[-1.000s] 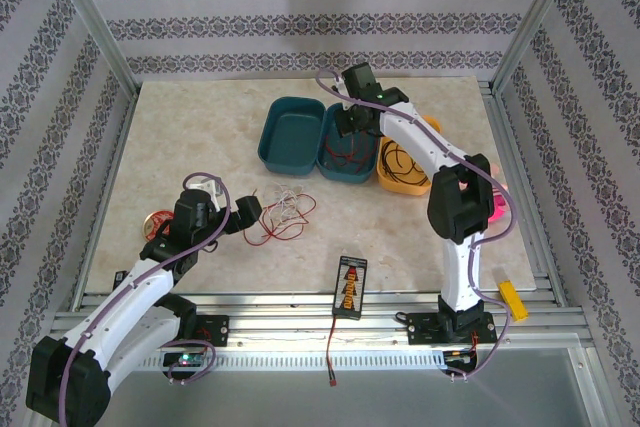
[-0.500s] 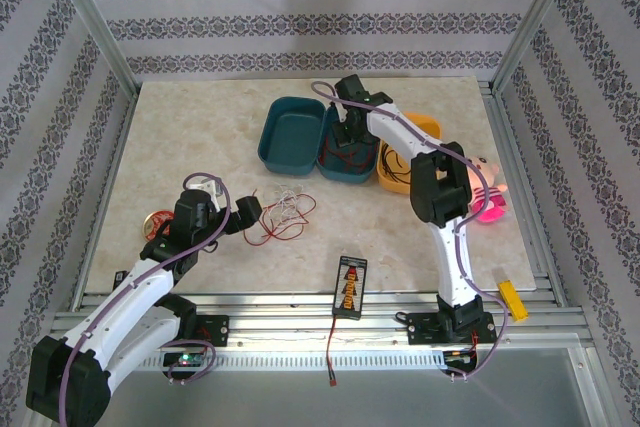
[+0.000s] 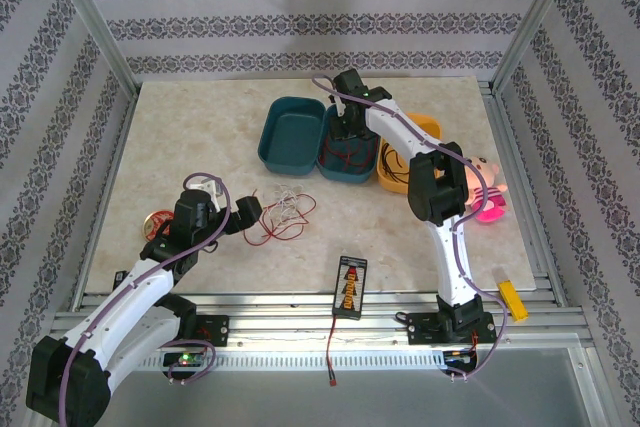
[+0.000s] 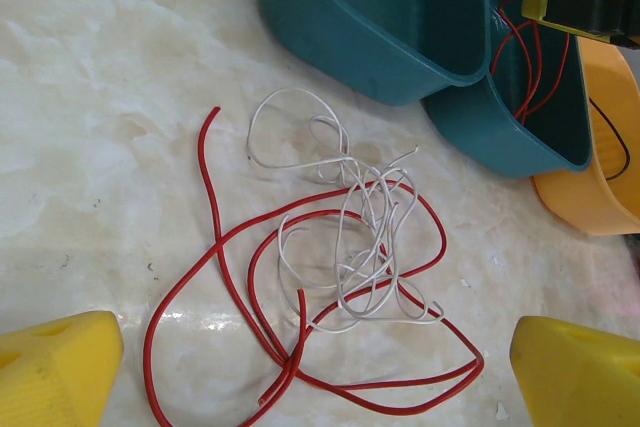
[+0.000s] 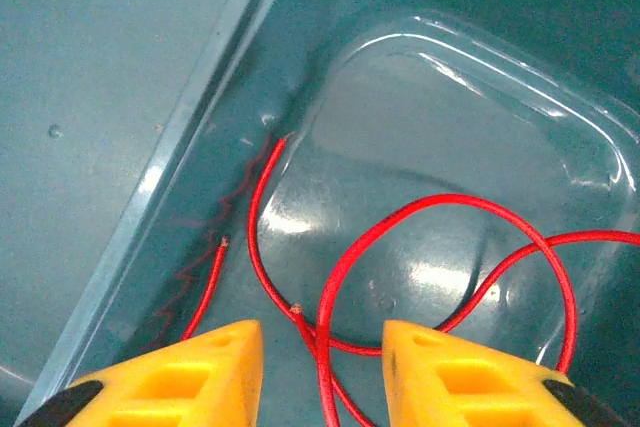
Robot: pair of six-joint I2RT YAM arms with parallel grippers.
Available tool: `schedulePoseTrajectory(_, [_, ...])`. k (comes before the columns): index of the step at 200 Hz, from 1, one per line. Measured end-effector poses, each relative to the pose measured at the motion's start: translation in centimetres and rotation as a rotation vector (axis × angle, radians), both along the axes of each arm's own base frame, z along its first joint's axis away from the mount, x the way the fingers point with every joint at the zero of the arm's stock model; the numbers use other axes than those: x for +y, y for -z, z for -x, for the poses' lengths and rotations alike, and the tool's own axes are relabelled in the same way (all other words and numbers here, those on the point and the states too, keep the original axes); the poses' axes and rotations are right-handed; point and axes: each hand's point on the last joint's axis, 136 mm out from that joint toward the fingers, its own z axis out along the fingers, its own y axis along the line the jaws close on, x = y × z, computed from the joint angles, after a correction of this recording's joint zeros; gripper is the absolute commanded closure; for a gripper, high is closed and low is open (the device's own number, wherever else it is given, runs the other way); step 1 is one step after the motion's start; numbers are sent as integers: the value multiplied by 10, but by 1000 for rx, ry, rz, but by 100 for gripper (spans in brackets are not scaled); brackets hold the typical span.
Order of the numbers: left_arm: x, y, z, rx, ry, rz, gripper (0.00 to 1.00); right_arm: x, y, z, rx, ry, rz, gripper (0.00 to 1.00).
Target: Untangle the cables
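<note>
On the marble table, a red cable [image 4: 250, 277] and a whitish cable [image 4: 350, 237] lie tangled together [image 3: 280, 212]. My left gripper [image 4: 315, 387] hovers open just short of them, its yellow fingertips [image 4: 50, 367] wide on either side. A second red cable [image 5: 440, 247] lies loose on the floor of the middle teal bin [image 3: 345, 175]. Down inside that bin is my right gripper [image 5: 322, 377], jaws apart, with one strand passing between them untouched. A black cable [image 3: 398, 162] is coiled in the orange bin [image 3: 405, 189].
An empty teal bin [image 3: 272, 132] stands left of the middle one. A black device with a red lead [image 3: 350, 285] lies at the front edge. A pink toy [image 3: 487, 202] sits by the right arm, and a yellow block [image 3: 512, 299] lies at the front right.
My right gripper dropped into the middle teal bin and its jaws went from shut to apart, leaving the red cable on the bin floor. The left arm stayed still.
</note>
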Motion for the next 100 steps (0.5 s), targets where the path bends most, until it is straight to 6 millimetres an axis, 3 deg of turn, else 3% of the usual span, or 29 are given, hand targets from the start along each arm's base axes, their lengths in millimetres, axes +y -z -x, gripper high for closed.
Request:
schedulePoseTrajectory(38, [0,0,0,0,0,0,1,-2,-23,7,-19,11,-22,57])
schedulePoseTrajectory(74, [-1,2,1,11,6,0,0,-9,-79,24,-98,45,-79,55])
schedulePoseTrajectory(100, [-2,9,3,38,13,-3,2,-11,-116,47,-165,57,-126,55])
